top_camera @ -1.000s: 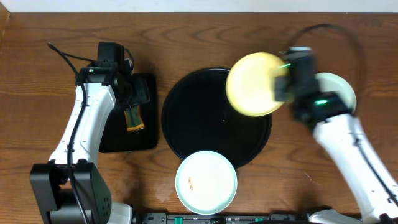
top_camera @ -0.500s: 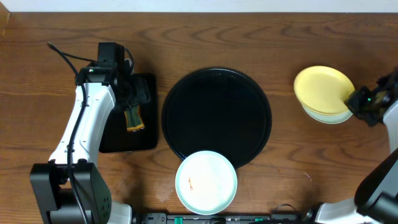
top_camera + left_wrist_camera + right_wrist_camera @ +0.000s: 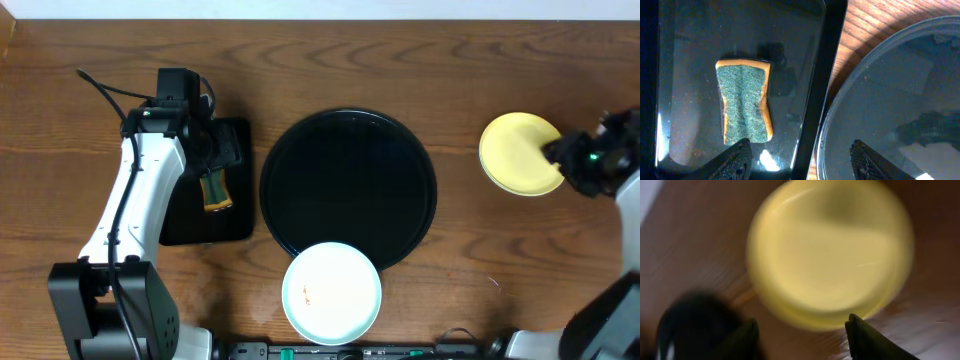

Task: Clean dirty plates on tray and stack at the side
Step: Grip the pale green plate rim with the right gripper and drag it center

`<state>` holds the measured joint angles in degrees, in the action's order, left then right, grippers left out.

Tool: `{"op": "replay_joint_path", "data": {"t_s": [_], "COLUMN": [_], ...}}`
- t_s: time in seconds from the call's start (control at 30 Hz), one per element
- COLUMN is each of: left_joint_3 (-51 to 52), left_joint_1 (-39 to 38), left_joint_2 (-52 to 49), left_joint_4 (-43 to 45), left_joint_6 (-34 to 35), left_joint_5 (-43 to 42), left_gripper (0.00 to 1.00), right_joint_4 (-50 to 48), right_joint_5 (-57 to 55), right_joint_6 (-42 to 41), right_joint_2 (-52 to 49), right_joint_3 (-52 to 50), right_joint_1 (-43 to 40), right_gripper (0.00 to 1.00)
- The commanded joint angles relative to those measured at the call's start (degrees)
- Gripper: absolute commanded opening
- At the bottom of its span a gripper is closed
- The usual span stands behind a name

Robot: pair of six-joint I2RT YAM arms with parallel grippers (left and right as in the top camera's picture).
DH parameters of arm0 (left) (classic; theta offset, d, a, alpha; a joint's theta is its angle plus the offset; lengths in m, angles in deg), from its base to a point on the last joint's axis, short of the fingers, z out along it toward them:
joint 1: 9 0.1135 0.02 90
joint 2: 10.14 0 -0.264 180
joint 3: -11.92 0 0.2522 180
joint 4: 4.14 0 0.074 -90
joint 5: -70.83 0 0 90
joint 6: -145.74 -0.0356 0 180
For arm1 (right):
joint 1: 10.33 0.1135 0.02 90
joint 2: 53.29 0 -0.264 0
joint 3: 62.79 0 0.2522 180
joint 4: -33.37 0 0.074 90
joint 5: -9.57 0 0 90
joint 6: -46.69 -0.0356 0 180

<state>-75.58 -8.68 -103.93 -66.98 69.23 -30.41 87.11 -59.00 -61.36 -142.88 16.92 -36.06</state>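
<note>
The round black tray [image 3: 348, 175] lies mid-table with nothing on its middle. A pale mint plate [image 3: 331, 292] with a small orange smear overlaps the tray's front rim. The yellow plate [image 3: 518, 152] lies flat on another pale plate at the right and shows blurred in the right wrist view [image 3: 830, 250]. My right gripper [image 3: 553, 156] is open at that plate's right edge; its fingertips [image 3: 802, 330] stand apart just short of the rim, gripping nothing. My left gripper [image 3: 800, 162] is open and empty, hovering over the rectangular tray.
A small rectangular black tray [image 3: 238, 225] at the left holds a green-and-orange sponge [image 3: 213, 190], also seen under the left wrist camera as the sponge [image 3: 744, 107]. The left arm [image 3: 135, 200] stretches over that tray. Bare wood surrounds the round tray.
The right arm swung the yellow plate from above the round tray to the right side, laid it flat on the pale plate there, and opened its jaws. The left arm stayed still.
</note>
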Motion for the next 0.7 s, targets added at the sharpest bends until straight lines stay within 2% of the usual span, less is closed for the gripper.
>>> {"op": "replay_joint_path", "data": {"t_s": [0.0,0.2,0.3,0.43,0.67], "left_joint_3": [0.7,0.7,0.7,0.7,0.7], "left_joint_1": [0.3,0.3,0.3,0.3,0.3], "left_joint_2": [-0.4,-0.4,-0.4,-0.4,-0.4], "left_joint_4": [-0.1,-0.3,-0.6,-0.6,-0.6], "left_joint_6": [-0.1,-0.1,-0.1,-0.1,-0.1], "left_joint_5": [0.1,0.2,0.2,0.2,0.2], "left_gripper": [0.64,0.65,0.64,0.65,0.65], "right_joint_4": [3.4,9.5,12.6,16.0,17.9], "right_joint_5": [5.9,0.3,-1.3,-5.2,-7.0], "right_joint_6": [7.2,14.6,20.5,25.3,27.3], "right_joint_2": [6.4,5.9,2.6,-2.5,-9.5], "right_joint_3": [0.7,0.6,0.4,0.3,-0.1], "right_joint_1": [11.3,33.0,45.3,56.6,64.5], "right_gripper": [0.54,0.54,0.55,0.59,0.6]}}
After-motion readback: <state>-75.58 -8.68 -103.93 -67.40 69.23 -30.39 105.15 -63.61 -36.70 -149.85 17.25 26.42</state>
